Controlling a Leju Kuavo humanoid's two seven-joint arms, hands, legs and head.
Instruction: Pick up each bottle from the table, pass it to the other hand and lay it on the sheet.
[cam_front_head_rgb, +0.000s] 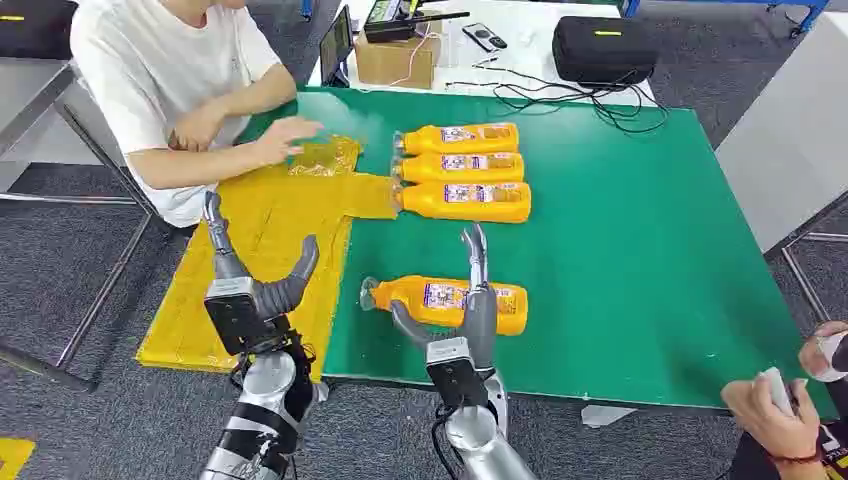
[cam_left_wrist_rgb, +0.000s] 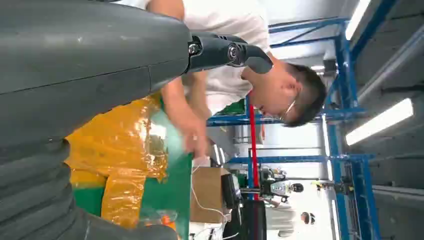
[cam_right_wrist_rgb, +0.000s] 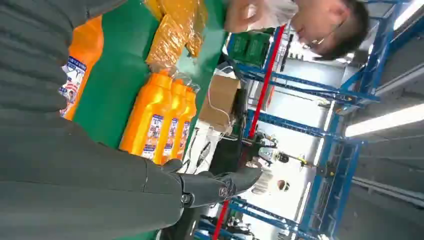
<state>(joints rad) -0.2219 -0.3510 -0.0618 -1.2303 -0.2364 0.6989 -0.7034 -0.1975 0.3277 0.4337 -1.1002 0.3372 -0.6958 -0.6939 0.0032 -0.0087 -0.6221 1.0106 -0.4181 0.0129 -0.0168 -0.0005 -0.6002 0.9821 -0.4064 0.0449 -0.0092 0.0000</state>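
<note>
An orange bottle (cam_front_head_rgb: 430, 297) lies on its side near the front edge of the green table (cam_front_head_rgb: 640, 250). My right hand (cam_front_head_rgb: 468, 310) stands over its middle, fingers spread upward and thumb out to the left, holding nothing; the same bottle (cam_right_wrist_rgb: 82, 65) appears beside my right hand (cam_right_wrist_rgb: 100, 175) in the right wrist view. Three more orange bottles (cam_front_head_rgb: 462, 167) lie side by side farther back, also seen as a row of bottles (cam_right_wrist_rgb: 160, 120). My left hand (cam_front_head_rgb: 255, 290) hovers open over the yellow sheet (cam_front_head_rgb: 260, 230), which covers the table's left part.
A person (cam_front_head_rgb: 170, 70) sits at the far left with a hand (cam_front_head_rgb: 290, 135) raised near the sheet's crumpled far end. Another person's hands (cam_front_head_rgb: 790, 400) are at the front right corner. A cardboard box (cam_front_head_rgb: 397, 60), a black case (cam_front_head_rgb: 603, 48) and cables (cam_front_head_rgb: 560, 95) lie behind.
</note>
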